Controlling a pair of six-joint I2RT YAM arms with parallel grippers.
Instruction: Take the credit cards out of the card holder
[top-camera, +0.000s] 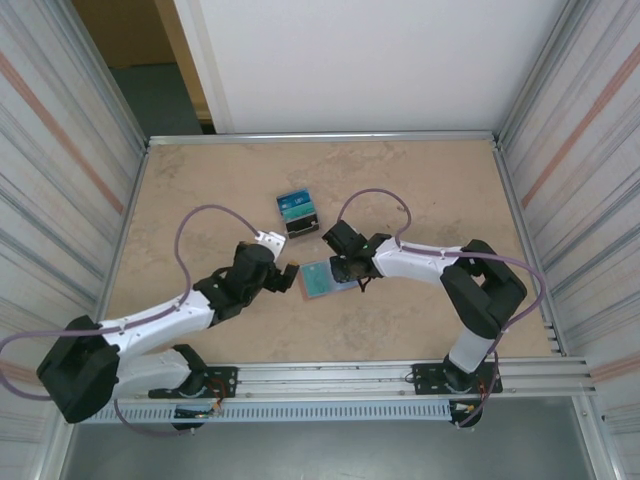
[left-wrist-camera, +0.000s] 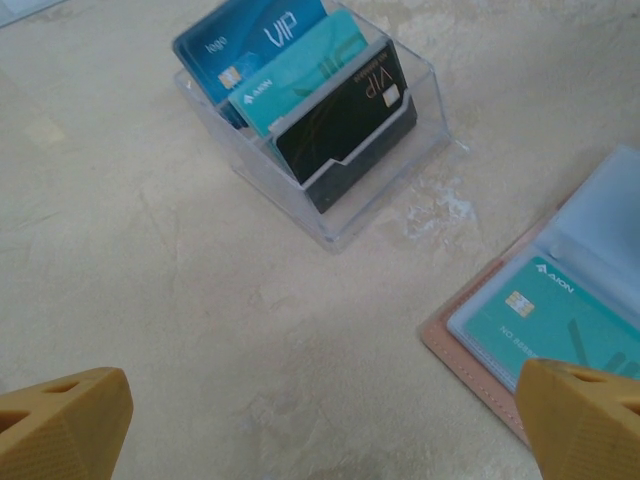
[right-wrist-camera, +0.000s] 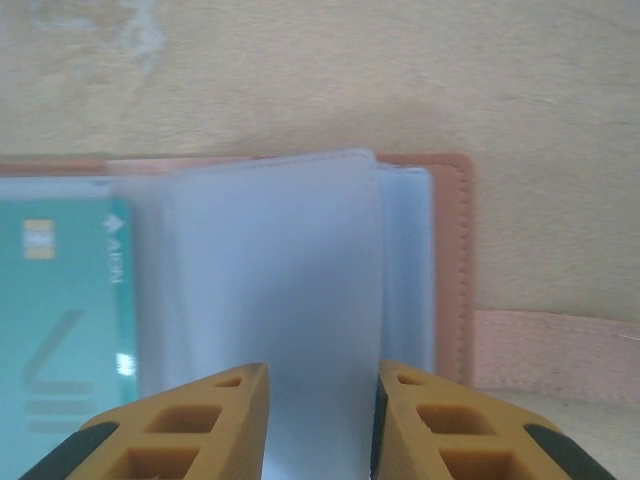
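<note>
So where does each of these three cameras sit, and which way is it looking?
Top external: above and behind the arms, looking down on the beige marbled table; both arms, left gripper and right gripper show.
Left wrist: on the left arm, angled down at a clear plastic stand of cards; its orange fingers frame the bottom.
Right wrist: close over the open salmon-pink bifold card holder; its fingers at the bottom.
Shared: both wrist views catch the holder's teal plastic card.

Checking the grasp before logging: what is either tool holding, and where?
Left tool is open and empty. Right tool has its tips at the clear sleeve of the card holder; a grip cannot be told.
</note>
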